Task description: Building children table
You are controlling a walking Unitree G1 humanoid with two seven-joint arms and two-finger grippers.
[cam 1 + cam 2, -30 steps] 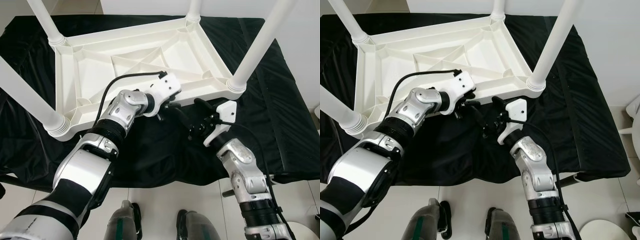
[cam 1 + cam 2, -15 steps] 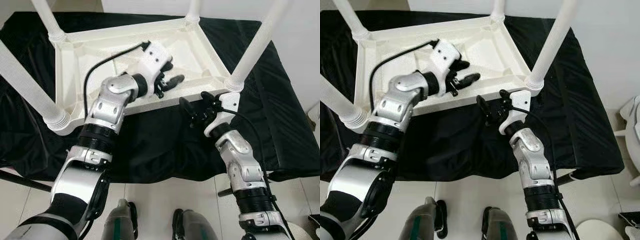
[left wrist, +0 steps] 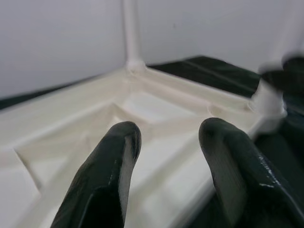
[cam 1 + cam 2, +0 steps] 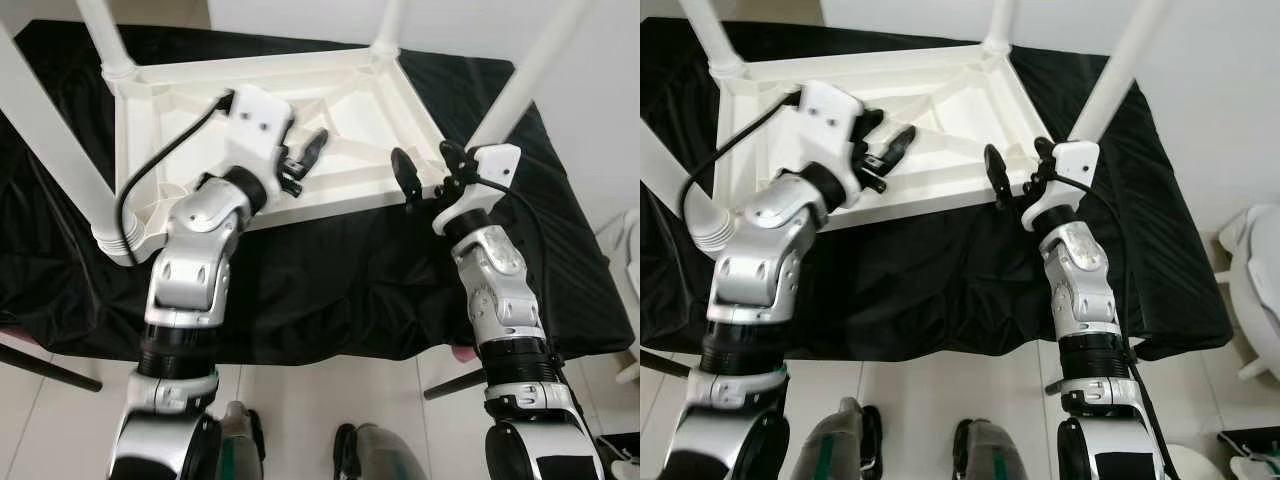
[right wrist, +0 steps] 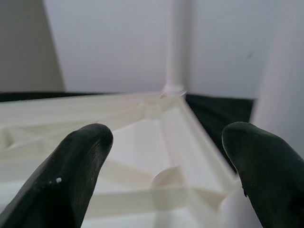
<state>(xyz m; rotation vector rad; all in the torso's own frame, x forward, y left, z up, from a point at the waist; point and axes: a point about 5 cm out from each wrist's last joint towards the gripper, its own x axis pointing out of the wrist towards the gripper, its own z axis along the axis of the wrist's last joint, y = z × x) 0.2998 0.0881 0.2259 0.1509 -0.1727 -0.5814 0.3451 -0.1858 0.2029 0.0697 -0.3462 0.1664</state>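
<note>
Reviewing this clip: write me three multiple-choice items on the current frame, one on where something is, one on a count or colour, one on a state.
1. Where is the left gripper?
A. Over the upturned tabletop's ribbed underside
B. On the floor
C. Around a leg

2. How many legs stand in the white table?
A. Two
B. Three
C. Four

3. How are the right gripper fingers?
A. Shut on a leg
B. Open, holding nothing
C. Shut on the black cloth

Key: 1 A, its fingers hang above the ribs. 2 C, a leg rises from each corner. 3 B, the wrist view shows a wide gap between them.
</note>
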